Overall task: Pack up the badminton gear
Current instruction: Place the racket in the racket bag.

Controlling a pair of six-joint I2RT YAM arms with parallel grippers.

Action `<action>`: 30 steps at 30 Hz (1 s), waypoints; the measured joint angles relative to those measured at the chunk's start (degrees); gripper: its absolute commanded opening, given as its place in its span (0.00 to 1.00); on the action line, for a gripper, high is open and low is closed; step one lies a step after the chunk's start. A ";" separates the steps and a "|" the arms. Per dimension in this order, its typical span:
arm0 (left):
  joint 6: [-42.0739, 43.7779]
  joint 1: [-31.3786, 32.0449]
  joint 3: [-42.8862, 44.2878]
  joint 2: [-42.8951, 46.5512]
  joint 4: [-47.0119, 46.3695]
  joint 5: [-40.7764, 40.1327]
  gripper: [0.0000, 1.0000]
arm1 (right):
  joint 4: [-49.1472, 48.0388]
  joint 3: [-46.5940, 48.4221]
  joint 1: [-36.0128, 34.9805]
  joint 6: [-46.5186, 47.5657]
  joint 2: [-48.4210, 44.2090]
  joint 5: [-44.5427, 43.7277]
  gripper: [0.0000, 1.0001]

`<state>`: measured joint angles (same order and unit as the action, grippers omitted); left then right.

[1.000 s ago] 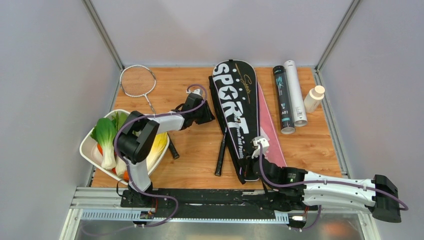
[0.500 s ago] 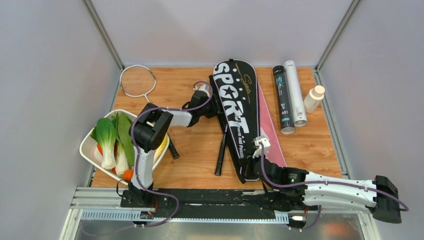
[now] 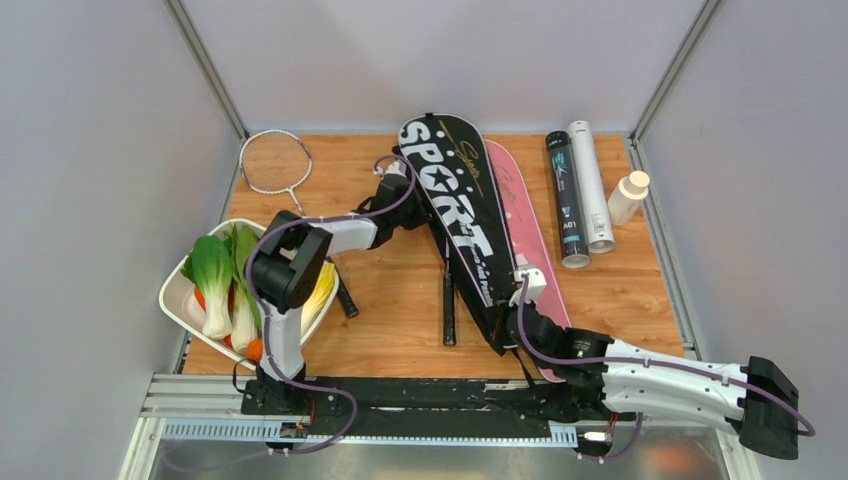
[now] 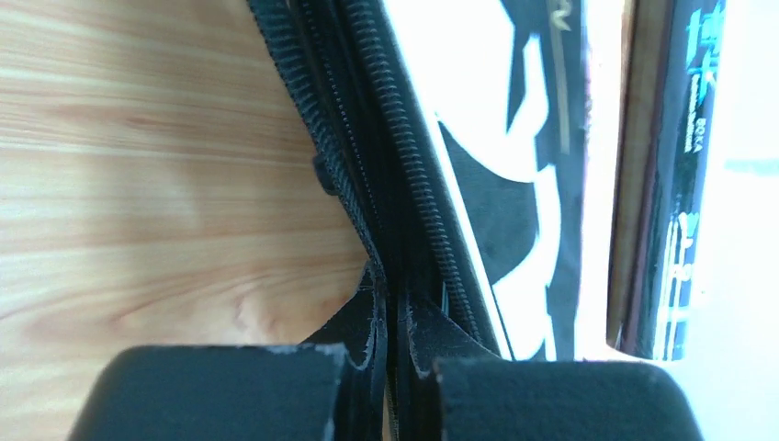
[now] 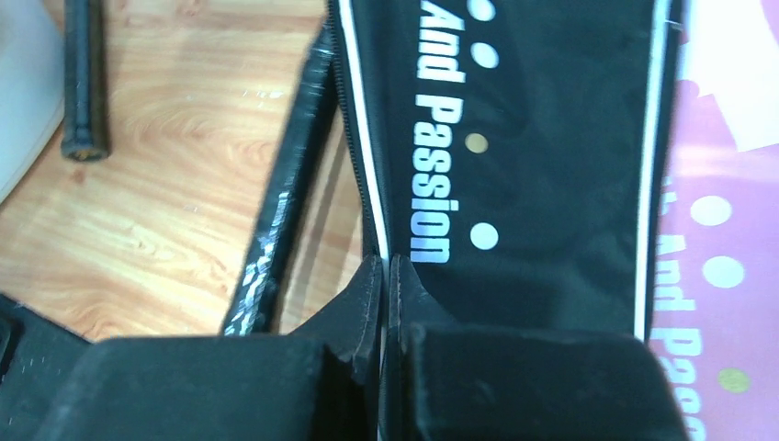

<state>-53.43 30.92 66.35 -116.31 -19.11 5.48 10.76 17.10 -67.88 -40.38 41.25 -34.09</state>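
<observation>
both grippers clenched on the zip edge of the black fabric "sport" racket bag (image 3: 455,210)
right gripper (image 5: 386,266) pinches its near end, left gripper (image 4: 386,276) its far left side. the bag lies slanted on the wooden table (image 3: 390,300), long axis near right to far left, over a pink racket bag (image 3: 520,210). bare wood lies to its left, and the black tube (image 3: 568,200) and white tube (image 3: 592,185) far right.
</observation>
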 measured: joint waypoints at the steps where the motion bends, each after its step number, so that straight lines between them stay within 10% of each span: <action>1: 0.50 -0.17 -0.20 2.54 2.78 -1.36 0.00 | 0.15 0.35 1.05 0.00 0.59 -0.02 0.01; 11: 4.31 -1.31 0.24 24.61 14.40 -6.12 0.00 | 0.15 8.15 7.32 2.21 5.18 0.52 0.21; 30: 7.82 -0.90 -6.23 26.69 18.03 1.27 0.00 | 2.19 14.49 12.07 10.08 7.89 16.68 0.46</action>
<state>-45.60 30.02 60.12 -89.62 -1.08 6.74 12.95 31.59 -55.81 -30.30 49.15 -17.41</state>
